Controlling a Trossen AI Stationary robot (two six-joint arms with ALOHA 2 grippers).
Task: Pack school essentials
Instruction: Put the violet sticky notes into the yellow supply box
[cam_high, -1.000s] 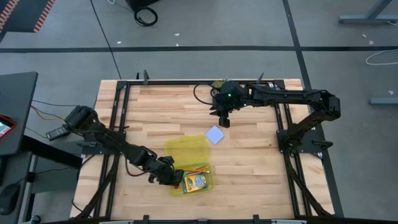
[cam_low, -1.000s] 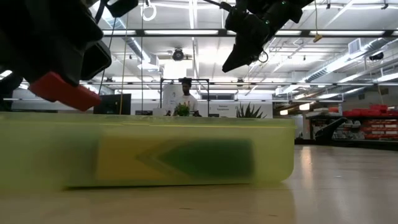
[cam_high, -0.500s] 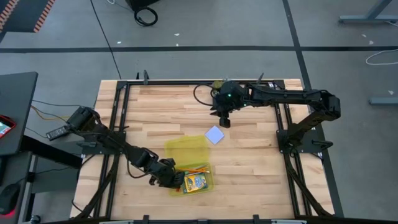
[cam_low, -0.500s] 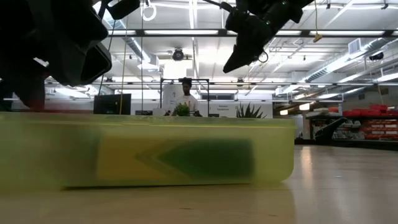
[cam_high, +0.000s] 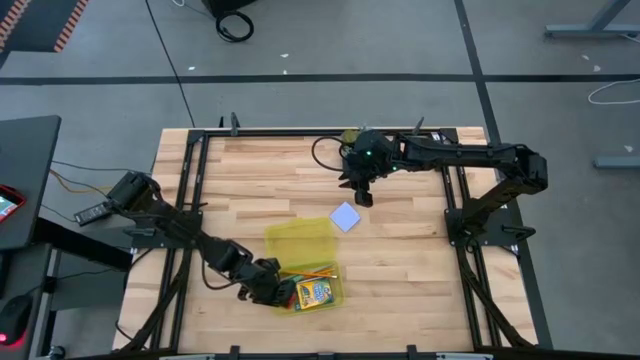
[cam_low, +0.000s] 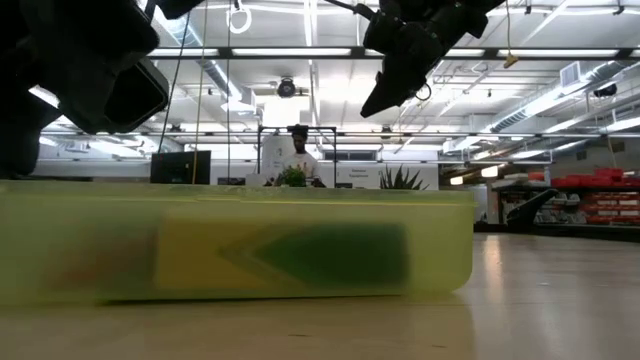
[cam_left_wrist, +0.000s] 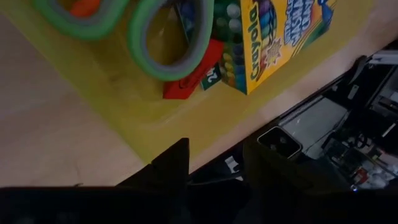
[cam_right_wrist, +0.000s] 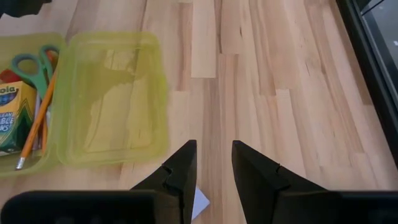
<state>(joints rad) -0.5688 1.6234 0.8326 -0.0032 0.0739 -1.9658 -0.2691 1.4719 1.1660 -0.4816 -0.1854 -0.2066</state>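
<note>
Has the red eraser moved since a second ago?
Yes. It was held above the yellow case in the low view; now the red eraser lies inside it, beside the crayon box.

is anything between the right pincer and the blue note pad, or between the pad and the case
Nothing visible. The right pincer hangs above bare wood just beyond the note pad, and only bare table separates the pad from the open case.

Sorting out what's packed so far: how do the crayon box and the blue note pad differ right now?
The crayon box lies inside the yellow case, by the left gripper; the note pad lies on bare table. The box is multicoloured and printed, the pad plain pale blue. Neither is gripped.
</note>
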